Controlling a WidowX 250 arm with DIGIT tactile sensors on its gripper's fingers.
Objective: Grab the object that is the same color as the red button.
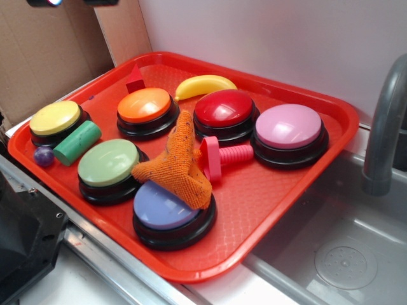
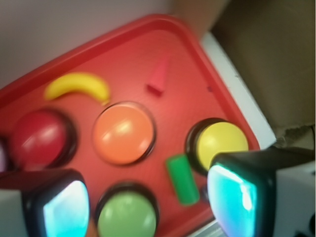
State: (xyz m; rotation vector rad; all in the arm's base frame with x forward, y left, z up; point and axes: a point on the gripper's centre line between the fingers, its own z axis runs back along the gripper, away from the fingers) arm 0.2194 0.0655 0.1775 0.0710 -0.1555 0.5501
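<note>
The small dark red pyramid block (image 1: 135, 79) (image 2: 159, 76) lies at the far left corner of the red tray (image 1: 273, 197) (image 2: 128, 47), just behind the orange button (image 1: 145, 105) (image 2: 123, 133). The red button (image 1: 224, 108) (image 2: 42, 137) sits mid-tray beside the orange one. In the wrist view my gripper (image 2: 148, 202) hovers high above the green button (image 2: 127, 215), well short of the block. Its fingers (image 2: 64, 210) stand wide apart with nothing between them. In the exterior view only a dark sliver of the arm shows at the top left edge.
Also on the tray are a yellow button (image 1: 56, 117), pink button (image 1: 289, 125), blue button (image 1: 162, 210) under an orange cloth (image 1: 181, 166), banana (image 1: 205, 84), green cylinder (image 1: 77, 142), purple ball (image 1: 43, 155) and pinkish screw toy (image 1: 222, 157). A faucet (image 1: 383, 127) and sink (image 1: 343, 254) lie at the right.
</note>
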